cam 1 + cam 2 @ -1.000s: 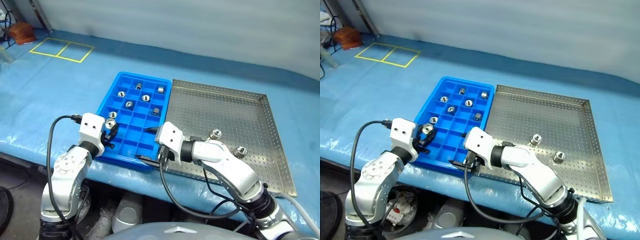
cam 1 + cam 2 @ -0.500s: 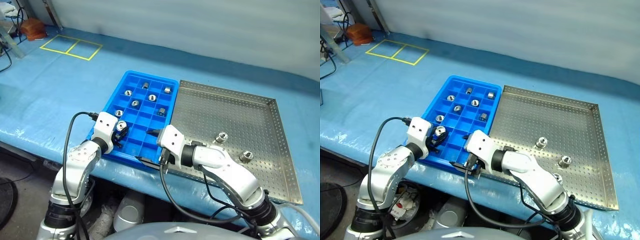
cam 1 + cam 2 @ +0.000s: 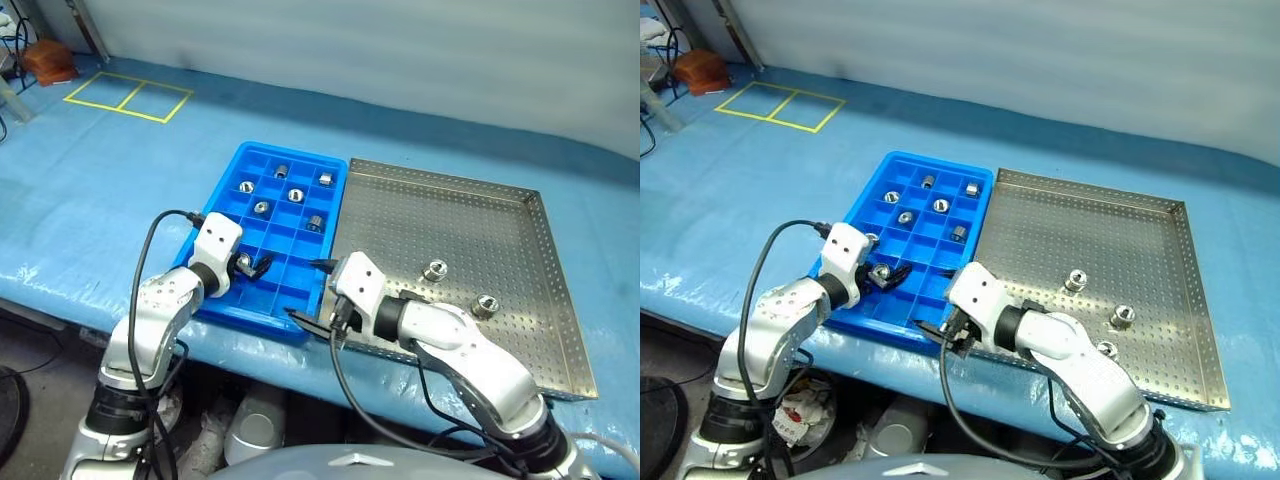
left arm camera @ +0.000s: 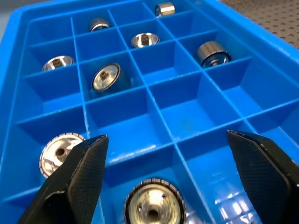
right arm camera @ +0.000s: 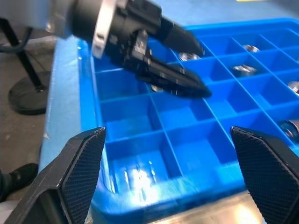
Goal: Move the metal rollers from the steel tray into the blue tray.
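Rollers: eight lie in the blue tray (image 3: 232, 182), each in its own compartment; three stand on the steel tray (image 3: 520, 260).
Rollers in blue tray: six sit in the far rows, among them one (image 4: 106, 76) lying tilted on its side; one (image 4: 60, 154) sits in the column by the tray's left wall; one (image 4: 153, 206) lies flange-up in a near compartment, between the left hand's fingers in the left wrist view.
Rollers on steel tray: one (image 3: 1074, 280), one (image 3: 1122, 317) and one (image 3: 1103, 349) stand upright on the perforated floor, apart from one another, toward the near right part.
Left hand (image 3: 255, 267): over the near left part of the blue tray, fingers spread wide, holding nothing; the roller below it rests on the compartment floor, free of both fingers.
Right hand (image 3: 312, 292): at the near edge where the two trays meet, fingers spread wide, empty.
Trays: side by side on the blue tabletop (image 3: 120, 170), long edges touching, blue tray on the left.
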